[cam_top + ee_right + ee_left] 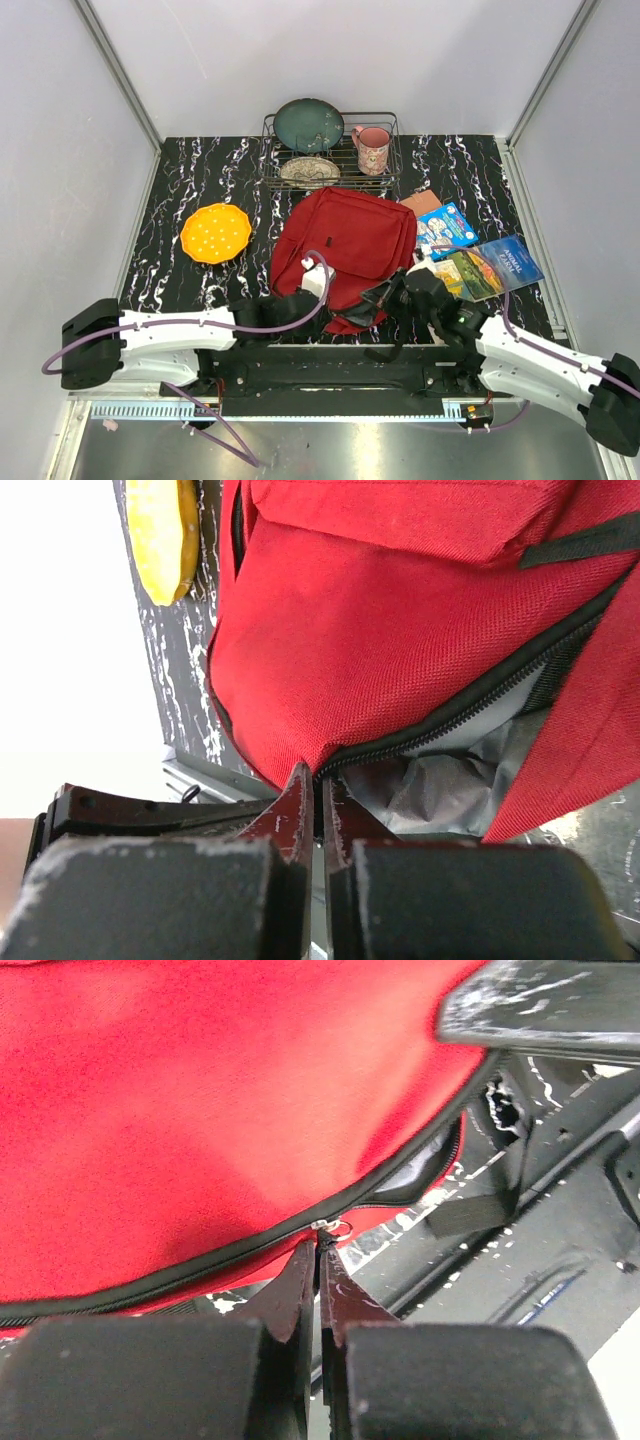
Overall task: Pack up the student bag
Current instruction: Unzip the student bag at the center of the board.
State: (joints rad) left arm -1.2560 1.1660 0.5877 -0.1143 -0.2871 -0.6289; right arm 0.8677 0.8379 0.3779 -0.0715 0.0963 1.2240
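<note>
The red student bag lies in the middle of the black marbled table, its open end toward the arms. My left gripper is shut on the small metal zipper pull at the bag's near left edge, fingertips pinched together on the black zipper track. My right gripper is shut on the bag's rim at the end of the zipper. Just right of it the zip gapes and grey lining shows. In the left wrist view the red fabric fills the upper frame.
An orange plate lies left of the bag. Behind it, a wire rack holds a green plate, a patterned dish and a pink mug. Books and a brown card lie right of the bag.
</note>
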